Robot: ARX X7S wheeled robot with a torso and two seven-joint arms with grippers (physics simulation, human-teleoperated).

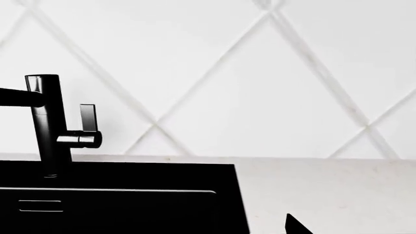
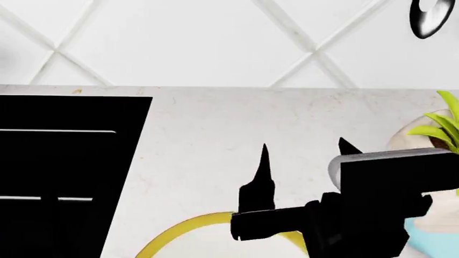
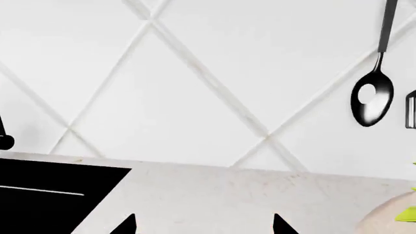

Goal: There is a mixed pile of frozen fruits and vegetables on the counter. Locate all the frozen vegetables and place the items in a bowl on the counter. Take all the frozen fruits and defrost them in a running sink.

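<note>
Your right gripper (image 2: 301,153) hangs over the counter (image 2: 215,134), fingers spread apart, nothing between them; its wrist view shows both tips (image 3: 126,225) wide-set. Just below it in the head view curves the bowl (image 2: 179,228), only its yellow rim showing. The sink (image 2: 64,161) lies at the counter's left, faucet (image 1: 48,122) at its back edge. Left gripper (image 1: 295,225): one black tip visible, so you cannot tell its state. No fruit or vegetables in view. A plant (image 2: 441,126) sits far right.

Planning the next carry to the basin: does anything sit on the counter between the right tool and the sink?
The yellow-rimmed bowl does: it lies between the right tool and the sink.
</note>
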